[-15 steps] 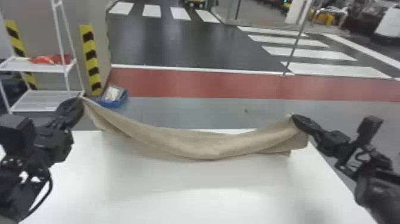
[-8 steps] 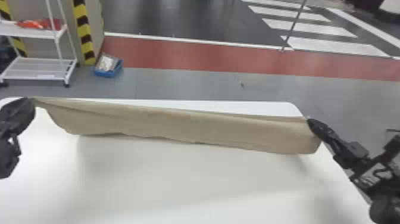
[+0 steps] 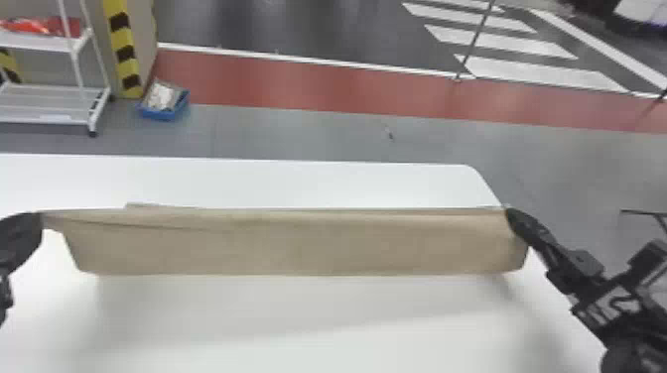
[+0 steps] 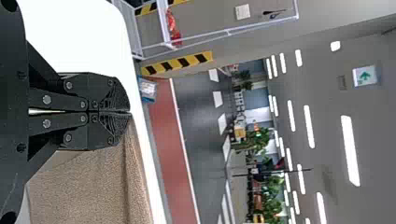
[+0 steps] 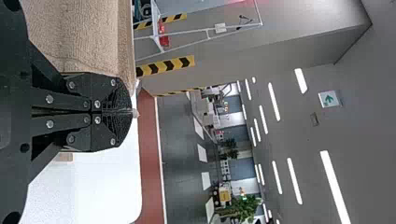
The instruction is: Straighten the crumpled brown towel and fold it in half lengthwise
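My left gripper [image 3: 35, 221] is closed, its fingers pinched together on one end of the brown towel's [image 3: 298, 248] upper edge. My right gripper [image 3: 512, 216] is closed just as tightly on the other end. Between them I hold the towel stretched out nearly straight, hanging in a long band over the white table [image 3: 298, 327].

The towel [image 3: 298, 248] is matt cloth, its nap coarse and pebbled in the wrist views. The table [image 3: 298, 317] looks smooth, with a faint soft sheen. Both the left gripper [image 3: 38, 217] and the right gripper [image 3: 510, 213] have dull, dark housings — their screws [image 4: 46, 99] shiny metal, their fingertips finely ridged. The rack [image 3: 47, 120] looks like painted metal, the tray [image 3: 161, 116] like plastic; the roadway [image 3: 298, 25] is smooth and slightly glossy.
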`<state>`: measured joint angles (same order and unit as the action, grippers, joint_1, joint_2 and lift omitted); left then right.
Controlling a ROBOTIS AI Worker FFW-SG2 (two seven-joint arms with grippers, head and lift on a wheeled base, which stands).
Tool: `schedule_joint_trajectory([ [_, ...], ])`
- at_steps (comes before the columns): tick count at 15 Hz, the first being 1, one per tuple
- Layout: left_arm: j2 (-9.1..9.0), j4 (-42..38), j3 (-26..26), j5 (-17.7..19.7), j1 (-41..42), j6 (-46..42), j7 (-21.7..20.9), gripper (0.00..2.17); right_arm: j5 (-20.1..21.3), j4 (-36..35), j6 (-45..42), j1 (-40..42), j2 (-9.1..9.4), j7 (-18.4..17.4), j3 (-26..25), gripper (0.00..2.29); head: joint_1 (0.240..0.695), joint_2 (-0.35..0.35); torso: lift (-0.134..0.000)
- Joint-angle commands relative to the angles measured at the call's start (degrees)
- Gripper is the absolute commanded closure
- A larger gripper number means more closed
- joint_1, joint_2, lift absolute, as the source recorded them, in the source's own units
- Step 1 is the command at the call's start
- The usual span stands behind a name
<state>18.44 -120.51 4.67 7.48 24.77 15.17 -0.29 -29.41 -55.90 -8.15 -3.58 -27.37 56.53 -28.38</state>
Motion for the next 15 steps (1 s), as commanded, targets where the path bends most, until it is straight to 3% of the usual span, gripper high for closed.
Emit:
schedule_joint_trajectory([
  [1,0.28,-0.4,-0.2,-1.8,-1.1,5.5,-0.6,1.42,0.0,-1.1,-0.9,1.2,1.00,0.0,-3.0,1.22,0.695,-0.266,-0.124],
  [3,0.63,-0.4,-0.4,-1.9,-2.4,6.6,-0.8,1.42,-0.6,-4.6,-0.9,4.4,2.50,0.2,-6.7,1.22,0.695,-0.274,-0.124],
  [6,1.16,-0.3,-1.8,-1.9,-4.2,6.6,-0.8,1.42,-4.9,-8.8,-2.1,9.4,3.55,0.4,-11.4,1.22,0.695,-0.301,-0.124],
  [12,1.78,1.2,-4.6,-1.3,-6.7,6.6,-1.6,1.42,-3.1,-9.2,-1.9,9.6,3.73,-0.6,-11.0,1.18,0.695,-0.350,-0.124],
  [14,2.04,1.8,-4.6,-1.3,-6.6,6.4,-1.6,1.42,-1.9,-16.1,0.2,10.2,5.75,-0.6,-10.8,0.64,0.695,-0.350,-0.124],
  [15,2.13,1.9,-4.6,-1.2,-6.6,6.4,-1.6,1.42,-0.1,-20.4,7.1,10.2,6.54,-0.7,-10.8,0.44,0.695,-0.350,-0.124],
])
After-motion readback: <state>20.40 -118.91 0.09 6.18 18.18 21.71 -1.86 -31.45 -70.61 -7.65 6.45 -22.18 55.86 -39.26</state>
